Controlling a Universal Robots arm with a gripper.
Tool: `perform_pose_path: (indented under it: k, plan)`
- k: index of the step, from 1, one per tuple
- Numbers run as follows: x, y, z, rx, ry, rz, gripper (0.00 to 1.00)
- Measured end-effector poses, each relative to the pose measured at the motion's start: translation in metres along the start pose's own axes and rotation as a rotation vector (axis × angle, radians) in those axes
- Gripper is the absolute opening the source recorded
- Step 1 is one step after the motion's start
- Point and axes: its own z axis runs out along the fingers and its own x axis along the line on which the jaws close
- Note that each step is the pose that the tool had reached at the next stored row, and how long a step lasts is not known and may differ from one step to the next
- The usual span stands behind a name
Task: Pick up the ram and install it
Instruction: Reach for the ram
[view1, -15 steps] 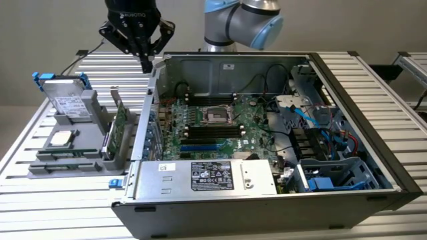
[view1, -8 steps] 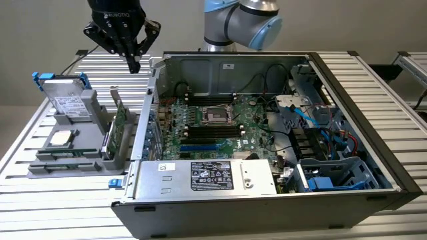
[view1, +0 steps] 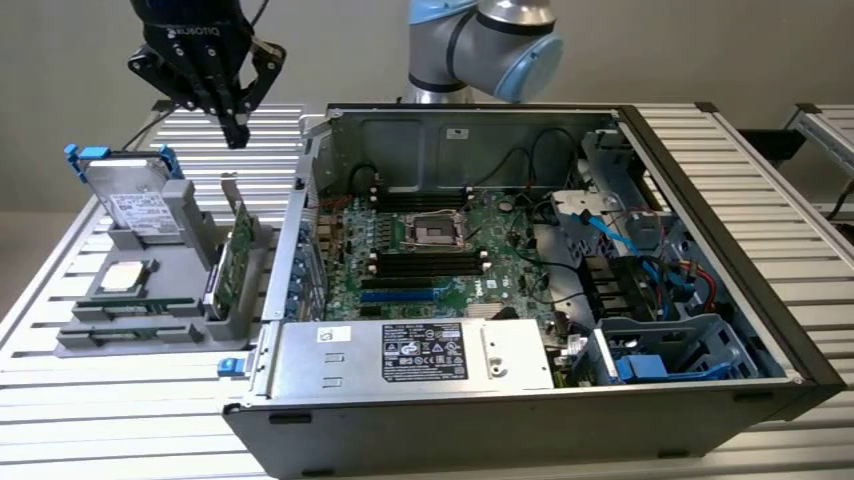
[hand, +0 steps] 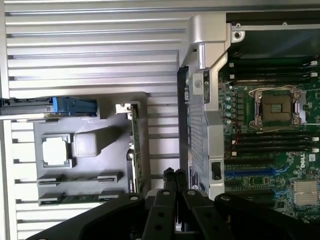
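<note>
Tool (view1: 236, 130) hangs closed and empty above the grey tray (view1: 120, 342).

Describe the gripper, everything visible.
The gripper is black, built of linked bars with a white logo on its body. Its two fingers are pressed shut and hold nothing. It hangs pointing down, high at the exterior view's left, over the table near the gray holder and the open case, touching nothing.
</note>
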Motion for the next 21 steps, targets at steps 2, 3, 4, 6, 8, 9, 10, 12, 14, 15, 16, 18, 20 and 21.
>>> perform_pose_path:
  k: [2,3,4,6,8,9,10,12,14,15,16,18,20,21]
  plan:
    - [0.007,-0.0006,0.0000,0.0000,0.0002,-0.003,0.10]
    - [0.010,-0.0009,0.0000,-0.0001,0.0002,-0.004,0.10]
    - [0.013,-0.0011,0.0000,-0.0001,0.0003,-0.006,0.10]
    - [0.019,-0.0015,-0.0001,0.0004,0.0006,-0.010,0.10]
    - [0.023,-0.0018,-0.0001,0.0030,0.0007,-0.016,0.10]
    - [0.025,-0.0019,-0.0001,0.0042,0.0007,-0.019,0.10]
    - [0.028,-0.0021,-0.0002,0.0056,0.0008,-0.021,0.10]
    - [0.032,-0.0023,-0.0002,0.0080,0.0010,-0.026,0.10]
    - [0.038,-0.0027,-0.0001,0.0097,0.0010,-0.030,0.10]
    - [0.041,-0.0029,-0.0001,0.0107,0.0010,-0.031,0.10]
    - [0.044,-0.0030,0.0001,0.0116,0.0010,-0.032,0.10]
    - [0.050,-0.0035,0.0005,0.0129,0.0011,-0.035,0.10]
    - [0.057,-0.0039,0.0010,0.0140,0.0012,-0.037,0.10]
    - [0.060,-0.0041,0.0014,0.0142,0.0012,-0.038,0.10]
